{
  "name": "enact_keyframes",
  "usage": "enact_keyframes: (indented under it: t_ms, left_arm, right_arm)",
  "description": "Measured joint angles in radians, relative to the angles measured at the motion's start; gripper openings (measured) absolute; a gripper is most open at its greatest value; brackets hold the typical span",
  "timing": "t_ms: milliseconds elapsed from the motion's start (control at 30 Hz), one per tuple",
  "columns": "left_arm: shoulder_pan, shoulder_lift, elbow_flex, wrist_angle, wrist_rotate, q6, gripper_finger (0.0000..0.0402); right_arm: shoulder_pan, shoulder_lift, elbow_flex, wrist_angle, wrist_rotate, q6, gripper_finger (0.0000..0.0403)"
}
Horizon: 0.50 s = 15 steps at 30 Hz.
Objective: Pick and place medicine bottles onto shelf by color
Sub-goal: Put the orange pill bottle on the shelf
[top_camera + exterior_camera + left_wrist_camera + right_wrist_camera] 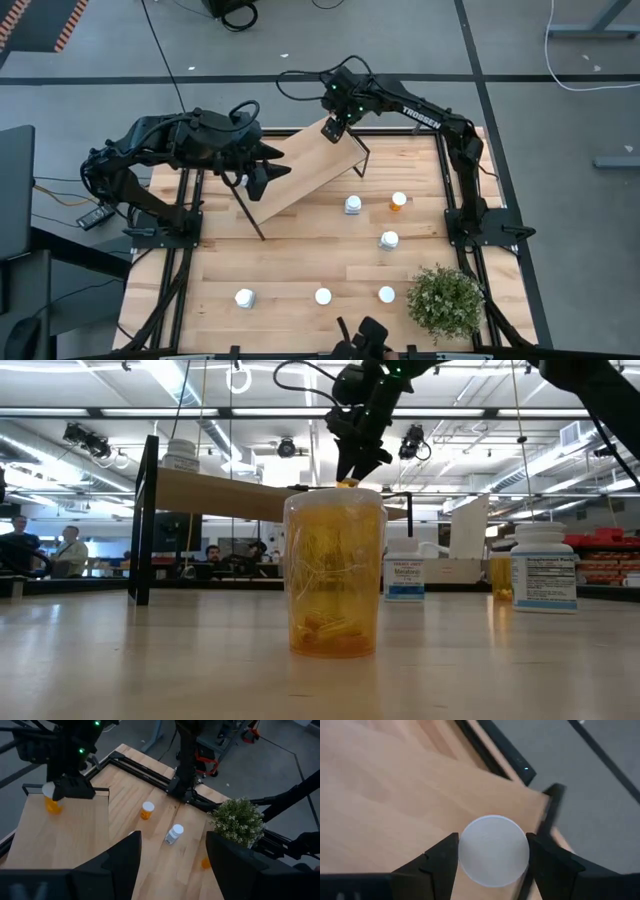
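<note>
The shelf (300, 175) is a slanted light-wood board on a black frame at the far middle of the table. My right gripper (333, 128) is over its far right end, shut on an orange medicine bottle with a white cap (52, 802). My left gripper (280, 170) hovers open over the shelf's left part with nothing between its fingers. A white bottle (182, 455) stands on the shelf's left end. Several more bottles stand on the table, among them a white one (353, 204), an orange one (398, 202) and another white one (388, 240). My right gripper pinches the bottle's white cap (467, 852) between its two fingers, one on each side. The fingers slant downward onto it from above. The bottle stays upright, its orange body (52, 806) below the fingers over the board; whether its base touches the board, I cannot tell.
A green potted plant (445, 300) stands at the near right corner. Three bottles stand in a row along the near edge (244, 297), (323, 296), (386, 293). An orange bottle (335, 575) stands close in front of the low camera. Black rails run along both table sides.
</note>
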Motion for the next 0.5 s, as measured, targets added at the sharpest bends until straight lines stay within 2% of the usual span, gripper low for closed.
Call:
enact_keyframes:
  t_ms: [500]
  left_arm:
    - [0.000,0.000,0.000,0.000,0.000,-0.003,0.0229]
  right_arm:
    - [0.000,-0.001,-0.047,0.081,-0.017,-0.005,0.0226]
